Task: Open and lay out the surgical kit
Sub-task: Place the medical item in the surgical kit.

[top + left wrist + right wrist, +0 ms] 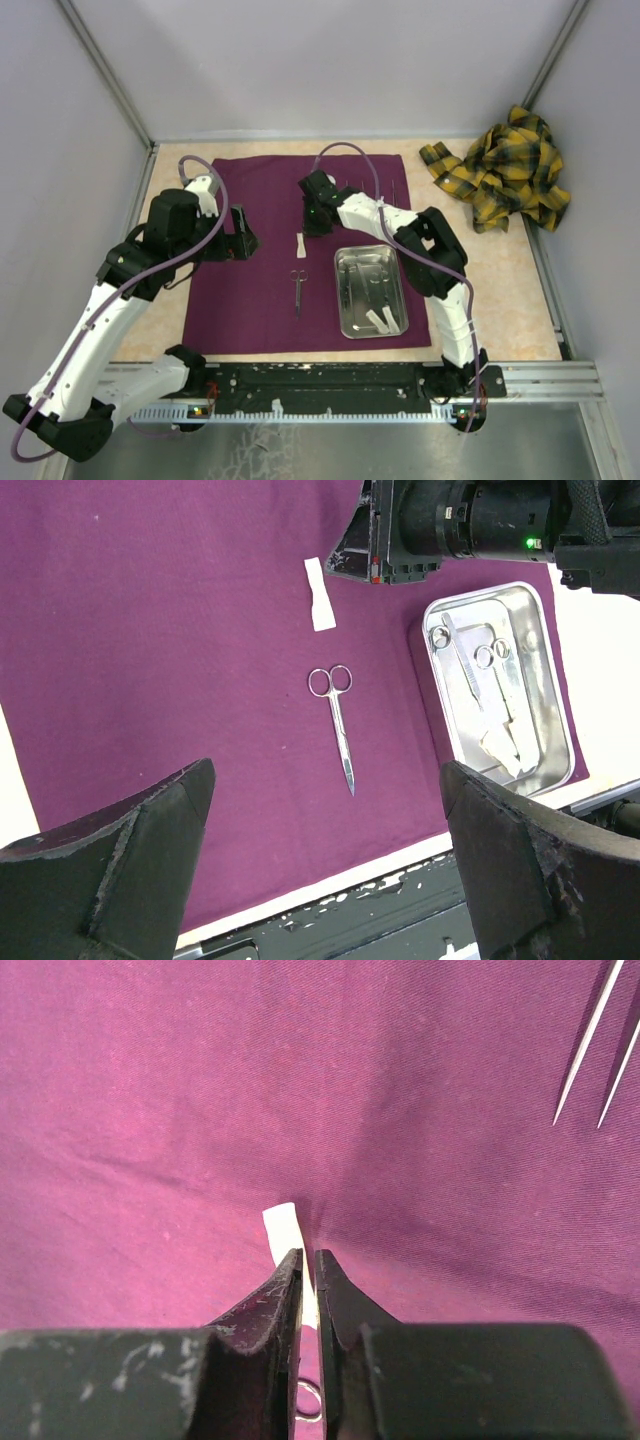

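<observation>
The dark purple cloth (250, 190) lies spread flat. On it rest thin scissors (298, 288) (338, 720), a small white piece (301, 243) (320, 593) and, at the right, the steel tray (340, 290) (560, 730), which holds metal instruments (480, 660) and white pieces (505, 750). My right gripper (313, 224) (308, 1255) hovers low over the white piece (280, 1225), its jaws parted by a narrow slit, and the piece lies flat on the cloth. Forceps tips (600, 1040) show at the upper right. My left gripper (244, 241) (325, 770) stands wide open and empty above the cloth's left part.
A crumpled yellow-and-black plaid cloth (505, 170) lies at the back right corner. White walls enclose the table on three sides. A dark metal rail (350, 385) runs along the near edge, where both arm bases sit.
</observation>
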Robot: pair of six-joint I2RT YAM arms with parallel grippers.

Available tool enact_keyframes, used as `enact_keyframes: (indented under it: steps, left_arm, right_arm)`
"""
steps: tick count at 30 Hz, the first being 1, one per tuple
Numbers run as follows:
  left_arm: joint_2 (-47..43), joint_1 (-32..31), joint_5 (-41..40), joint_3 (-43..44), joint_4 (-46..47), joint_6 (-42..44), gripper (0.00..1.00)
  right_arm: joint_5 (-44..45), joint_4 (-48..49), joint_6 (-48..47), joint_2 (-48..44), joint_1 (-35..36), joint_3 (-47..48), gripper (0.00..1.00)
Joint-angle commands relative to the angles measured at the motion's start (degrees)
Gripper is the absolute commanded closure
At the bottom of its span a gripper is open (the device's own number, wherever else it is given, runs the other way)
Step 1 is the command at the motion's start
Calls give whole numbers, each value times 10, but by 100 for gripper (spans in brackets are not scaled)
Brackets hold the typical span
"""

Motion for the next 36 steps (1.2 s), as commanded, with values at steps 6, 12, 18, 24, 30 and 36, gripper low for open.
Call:
enact_keyframes:
  steps: [6, 12, 18, 24, 30, 36]
  left_arm:
    - [-4, 3, 0, 23, -9, 7, 0]
    - [-4, 3, -1, 25, -10, 6, 0]
    - [-6, 3, -2, 27, -13, 6, 0]
    - [-9, 2, -7, 26, -17, 9, 0]
    - [-9, 3, -7, 24, -16, 8, 0]
    - [-10, 3, -8, 21, -16, 10, 0]
  right_arm:
    - [17, 4, -10, -10, -3, 18, 88]
    - [-4, 32, -15, -35, 3, 3, 100]
    - [-30, 44, -15, -18, 15, 9, 100]
    - [-35, 42, -14, -3, 16, 16, 100]
    - [-24, 26, -14, 8, 15, 23, 100]
    - [-8, 6, -15, 19, 16, 30, 100]
